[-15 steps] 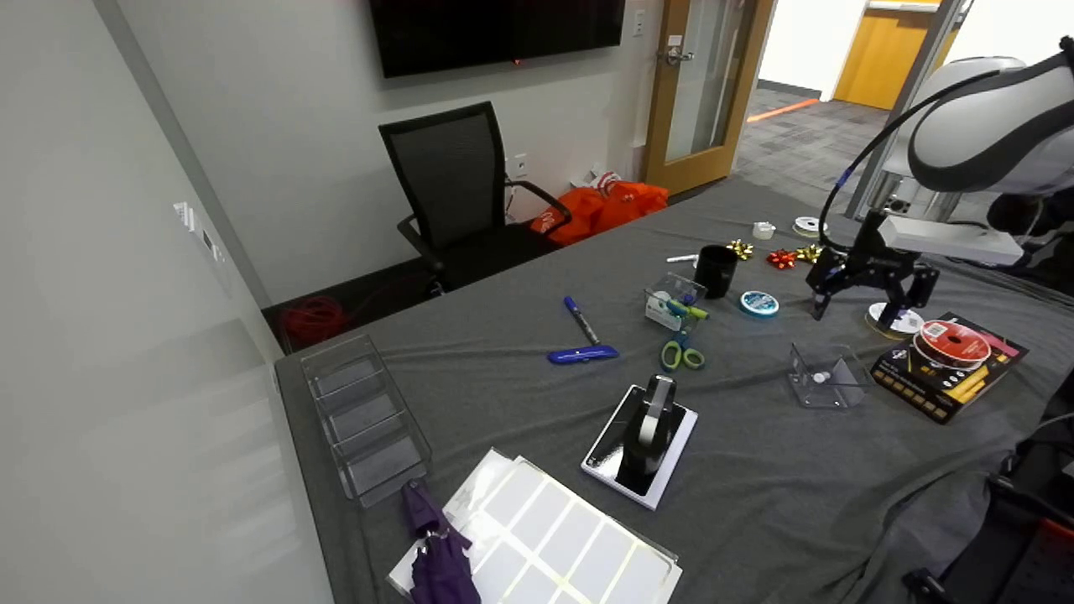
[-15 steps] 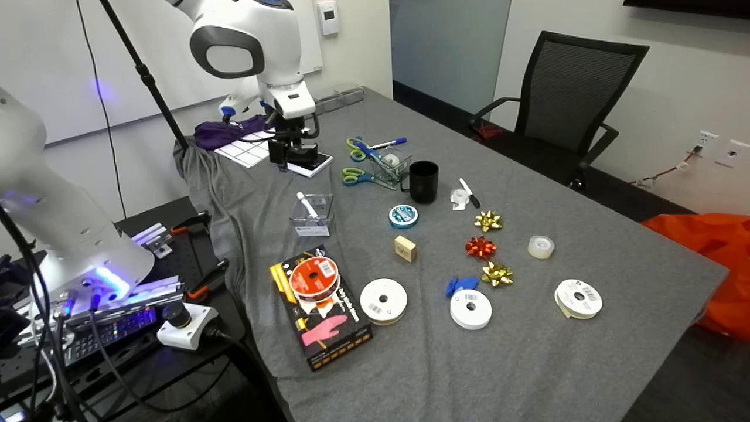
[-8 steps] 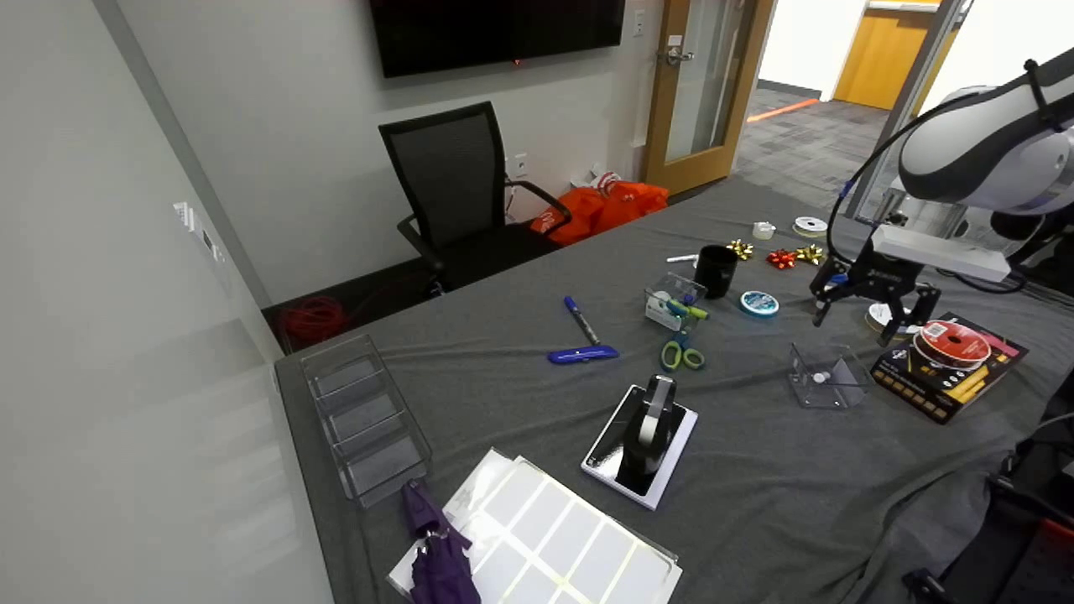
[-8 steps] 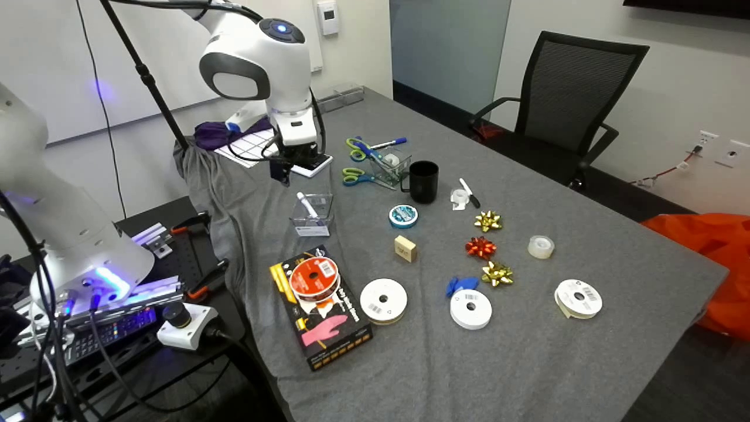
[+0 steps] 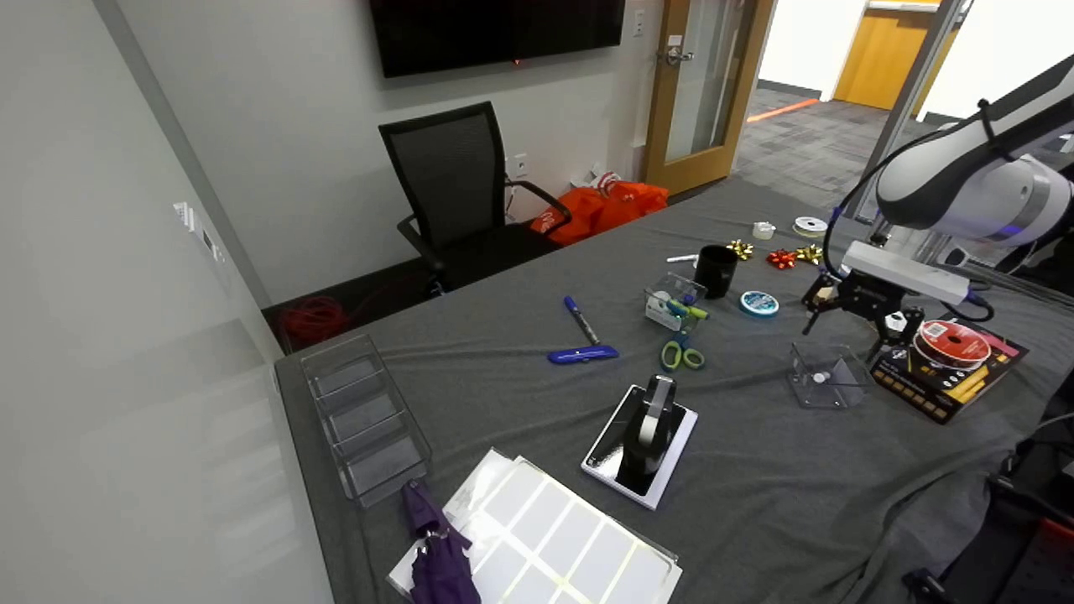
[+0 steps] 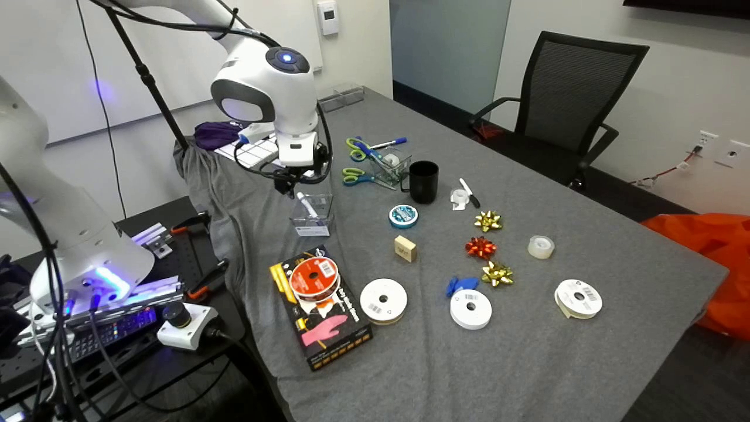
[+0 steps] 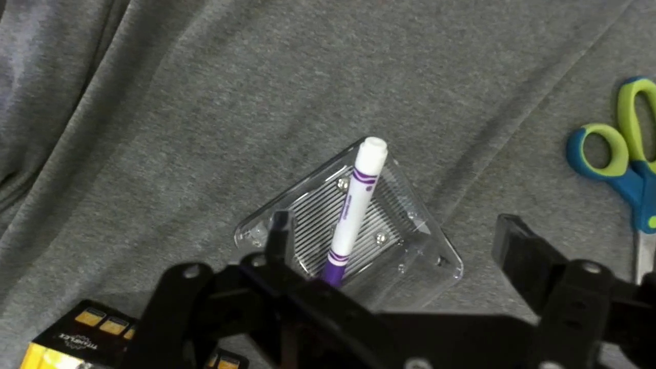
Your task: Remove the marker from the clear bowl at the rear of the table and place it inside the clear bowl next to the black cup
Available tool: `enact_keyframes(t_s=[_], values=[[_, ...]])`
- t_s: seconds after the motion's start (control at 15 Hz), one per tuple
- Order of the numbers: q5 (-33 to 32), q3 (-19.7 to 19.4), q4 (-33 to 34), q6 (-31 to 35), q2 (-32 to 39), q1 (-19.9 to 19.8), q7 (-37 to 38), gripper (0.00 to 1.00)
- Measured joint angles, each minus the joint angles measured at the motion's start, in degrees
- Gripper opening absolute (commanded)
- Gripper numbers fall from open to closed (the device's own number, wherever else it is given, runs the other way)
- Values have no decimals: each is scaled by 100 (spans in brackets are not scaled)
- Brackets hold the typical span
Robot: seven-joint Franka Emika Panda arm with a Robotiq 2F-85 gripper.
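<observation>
Slim marker (image 7: 352,210) tilted in clear ribbed-floored bowl (image 7: 315,212); hand (image 7: 394,223) spread above.

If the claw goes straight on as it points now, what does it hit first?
Likely the clear bowl holding the marker: it lies ahead of the open claw in the wrist view. Depth is unclear, so marker or rim could come first.

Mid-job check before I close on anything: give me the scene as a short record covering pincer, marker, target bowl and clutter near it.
Pincer: open, over the clear source bowl, gripping nothing
Marker: tilted in the source bowl, white end up, purple end down
Target bowl: clear, beside the black cup
Target contents: white roll, plus scissors with handles sticking out
Nearby clutter: second scissors lying on the grey cloth
Transfer: marker not yet lifted
</observation>
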Motion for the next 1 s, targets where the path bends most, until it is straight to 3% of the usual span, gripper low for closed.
enact_keyframes(t_s=[0.07,0.2,0.47,0.67,0.73,0.8,1.0], values=[[19,9,0,106,96,7,127,73],[33,23,1,296,290,27,353,61],[33,56,1,587,605,33,610,61],[33,69,2,730,760,33,677,55],[33,71,2,773,796,33,687,46],[34,73,2,836,835,33,690,31],[34,85,2,1013,959,33,694,13]])
